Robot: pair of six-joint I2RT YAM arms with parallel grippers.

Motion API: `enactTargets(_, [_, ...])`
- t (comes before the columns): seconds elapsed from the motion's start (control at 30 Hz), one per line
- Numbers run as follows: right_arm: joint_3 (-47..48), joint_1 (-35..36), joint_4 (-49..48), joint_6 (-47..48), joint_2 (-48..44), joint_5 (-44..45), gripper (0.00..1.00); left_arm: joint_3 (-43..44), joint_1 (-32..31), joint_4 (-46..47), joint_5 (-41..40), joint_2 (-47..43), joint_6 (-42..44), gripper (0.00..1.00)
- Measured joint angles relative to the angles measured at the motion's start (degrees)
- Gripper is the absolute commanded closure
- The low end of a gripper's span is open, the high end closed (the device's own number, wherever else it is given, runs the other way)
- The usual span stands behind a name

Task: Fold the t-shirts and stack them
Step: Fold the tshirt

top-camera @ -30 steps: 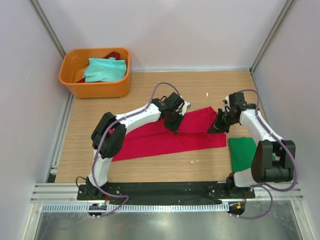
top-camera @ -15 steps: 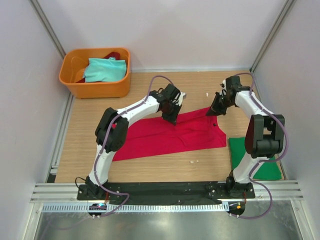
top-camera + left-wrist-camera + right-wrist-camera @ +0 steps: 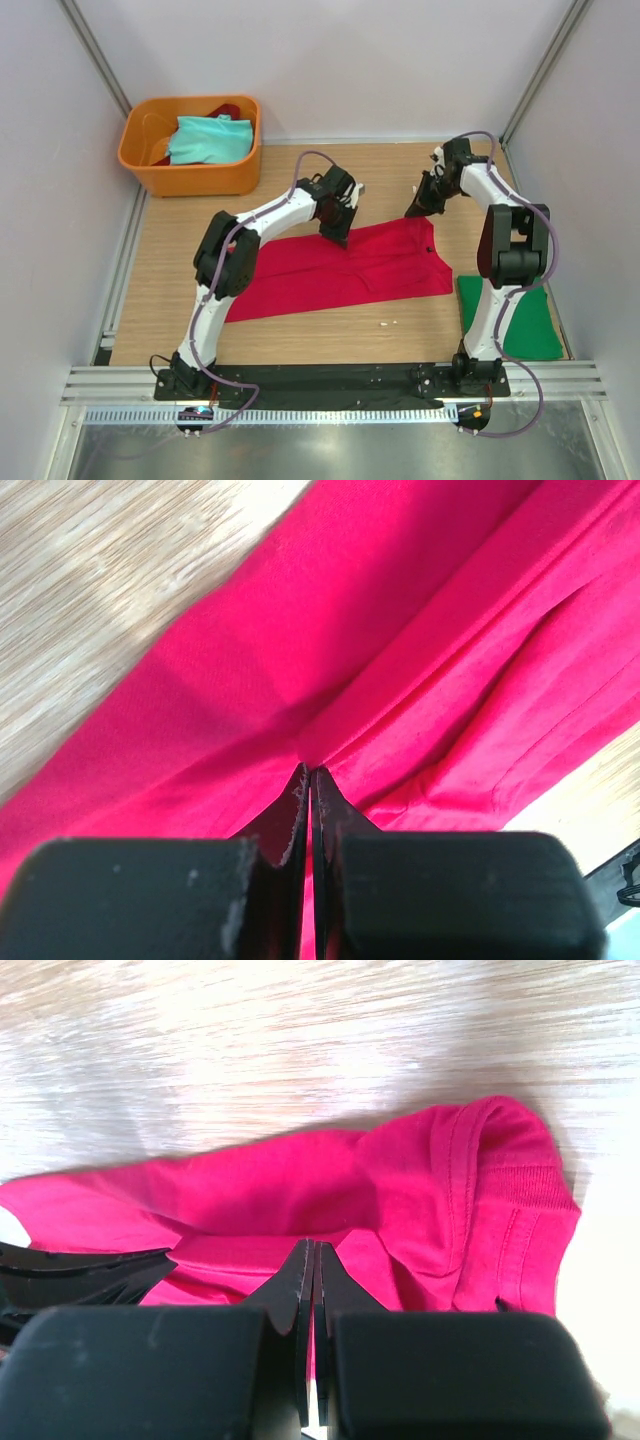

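Observation:
A red t-shirt lies stretched across the middle of the wooden table. My left gripper is shut on its upper edge near the middle; the left wrist view shows the cloth pinched between the fingertips. My right gripper is shut on the shirt's upper right corner, and the right wrist view shows red fabric with a hem caught at the tips. A folded green t-shirt lies at the right front, partly behind the right arm.
An orange bin at the back left holds a teal shirt and some red cloth. White walls and metal frame posts close in the table. Small white specks lie on the wood.
Both grippers have moved toward the back of the table, pulling the red shirt's upper edge with them. The right arm has swung far back and now reaches near the back right corner.

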State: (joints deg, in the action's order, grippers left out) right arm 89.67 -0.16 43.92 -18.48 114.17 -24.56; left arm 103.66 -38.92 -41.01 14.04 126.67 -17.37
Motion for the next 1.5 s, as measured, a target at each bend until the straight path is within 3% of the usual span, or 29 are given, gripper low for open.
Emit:
enactTargets(0.2, [0.5, 0.0, 1.25, 0.74, 1.33, -0.04, 0.9, 3.08, 0.09, -1.33, -0.02, 2.91, -0.28, 0.97])
enactTargets(0.23, [0.79, 0.0, 1.55, 0.83, 1.49, -0.02, 0.86, 3.48, 0.11, -1.66, -0.55, 3.34, -0.44, 0.94])
enactTargets(0.27, [1.18, 0.0, 1.75, 0.9, 1.64, 0.04, 0.75, 3.78, 0.13, -2.12, -1.25, 3.63, -0.55, 0.92])
enactTargets(0.3, [1.51, 0.0, 1.88, 0.68, 1.75, 0.33, 0.69, 3.91, 0.13, -2.67, -2.49, 3.72, -0.68, 0.79])
enactTargets(0.37, [2.8, 0.0, 2.34, 0.5, 2.03, 1.81, 0.62, 4.04, 0.15, -3.89, -5.64, 3.69, -0.98, 0.72])
enactTargets(0.47, [4.5, 0.0, 3.52, 0.2, 1.92, 5.09, 0.61, 4.24, 0.42, -5.51, -10.99, 3.54, -1.29, 0.61])
enactTargets(0.6, [4.13, 0.0, 6.05, 0.13, -0.02, 7.91, 0.59, 4.22, 1.2, -8.2, -14.86, 1.97, -1.05, 0.59])
enactTargets(0.83, [-10.21, -0.07, 7.48, 1.05, -13.84, 8.09, 0.59, -4.7, 4.85, -8.55, -13.03, -12.48, -0.44, 0.57])
enactTargets(1.07, [-19.98, -0.07, 5.97, 1.53, -17.03, 5.99, 0.64, -19.78, 16.61, -7.67, -7.72, -27.76, -1.7, 0.57])
enactTargets(1.3, [-20.46, -0.09, 3.56, 2.1, -14.64, 5.35, 0.67, -37.53, 31.3, -7.17, -3.78, -37.2, -5.01, 0.62])
enactTargets(1.5, [-20.57, -0.46, 2.6, 2.54, -13.27, 5.4, 0.67, -45.38, 41.81, -7.65, -1.6, -44.33, -6.67, 0.66])
